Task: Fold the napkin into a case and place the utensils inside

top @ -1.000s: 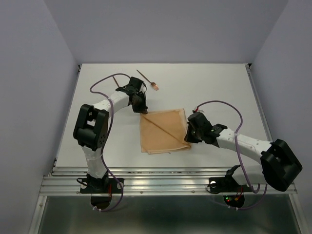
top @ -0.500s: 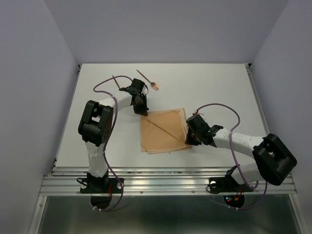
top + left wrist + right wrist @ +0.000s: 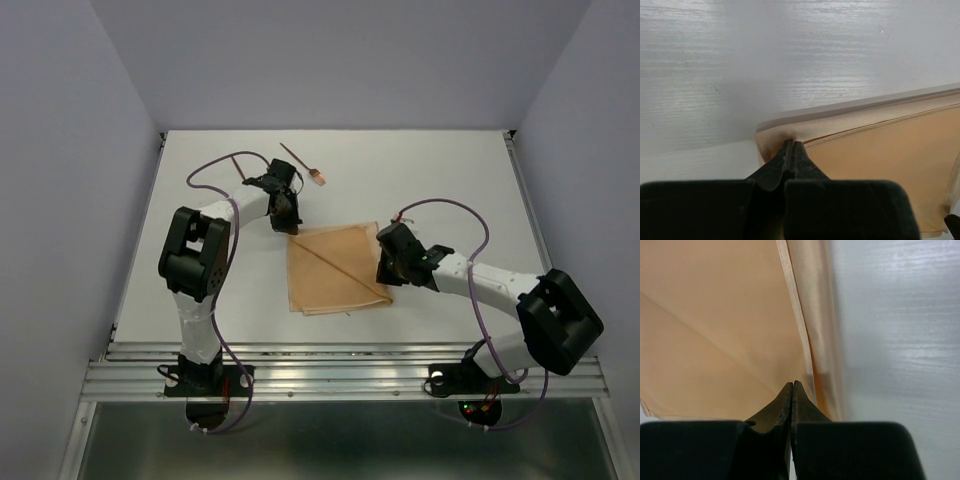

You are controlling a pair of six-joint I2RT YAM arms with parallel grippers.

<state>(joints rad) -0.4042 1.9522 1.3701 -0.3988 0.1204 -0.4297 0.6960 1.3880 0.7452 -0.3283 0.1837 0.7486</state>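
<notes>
The napkin [image 3: 335,270] lies flat on the tabletop [image 3: 440,170] between the two grippers, folded into a rough square of stacked tan layers with one diagonal crease running from its far-left corner to its near-right corner. The left gripper [image 3: 291,230] is down at the far-left corner. In the left wrist view its fingertips [image 3: 783,156] are pressed tightly together, and the corner of the napkin lies flat beneath them, so it is pressing on that corner, not clenching it. The rest of the sheet spreads away to the right of it. The right gripper [image 3: 384,274] is at the napkin's right edge, toward the near end. In the right wrist view its fingertips [image 3: 786,396] are also pressed together with no gap. They rest on the top layer just inside the thin stacked edge, with the diagonal crease running in toward them from the left and bare tabletop just to the right. I cannot tell whether a layer is caught between them. The utensils are both outside the napkin, on bare tabletop beyond the left gripper. The fork [image 3: 300,162] lies at a slant just past it and slightly to the right, its paler head pointing toward the napkin but apart from it. The plain stick [image 3: 237,166] lies to the far left of that gripper, beside the arm's purple cable [image 3: 205,170].
</notes>
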